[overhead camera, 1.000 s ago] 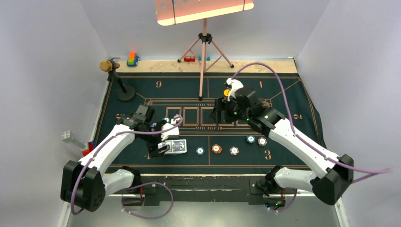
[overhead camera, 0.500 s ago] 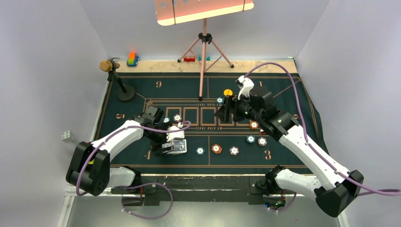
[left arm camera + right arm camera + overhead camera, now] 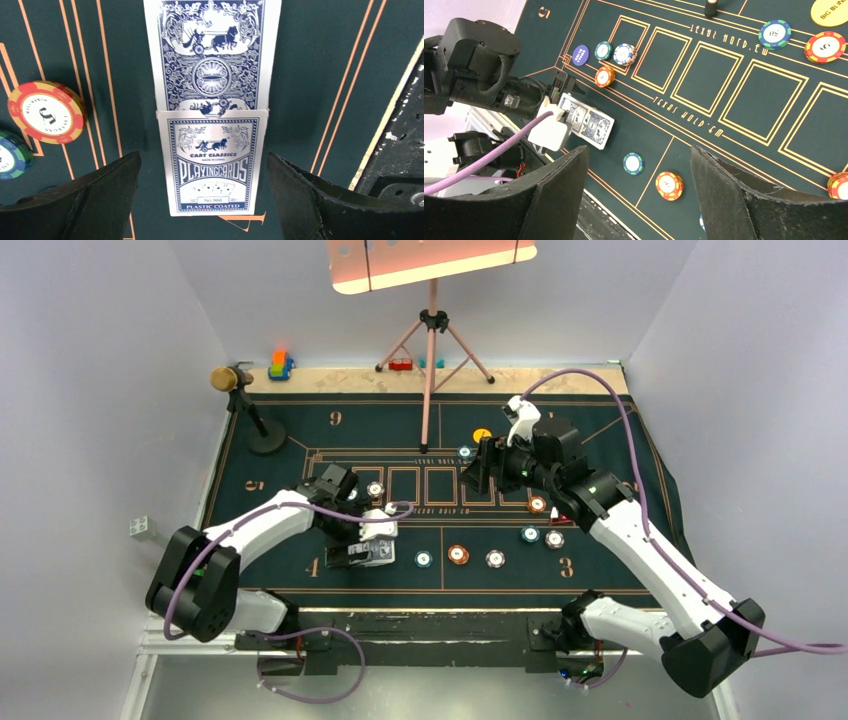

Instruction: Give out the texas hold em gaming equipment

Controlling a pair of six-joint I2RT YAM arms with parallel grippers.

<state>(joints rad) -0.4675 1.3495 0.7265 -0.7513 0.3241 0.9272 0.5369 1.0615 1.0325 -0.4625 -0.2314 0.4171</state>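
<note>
- Left arm's fingers (image 3: pixel 95 200) spread wide, gripping nothing, straddling the blue-backed rectangular playing-card pack (image 3: pixel 212 170) on the green felt desk (image 3: pixel 310 75).
- Right arm's fingers (image 3: pixel 554 200) wide apart, empty, above round poker chips (image 3: pixel 669 184).

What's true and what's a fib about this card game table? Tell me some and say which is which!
1. The left tool is open, with the card box lying between its fingers. True.
2. The right tool is squeezing a poker chip. False: it is open and grips nothing.
3. A blue-backed card pokes out of the card box. True.
4. The microphone lies on top of the card box. False: it stands upright at the far left corner of the mat, well apart from the box.
</note>
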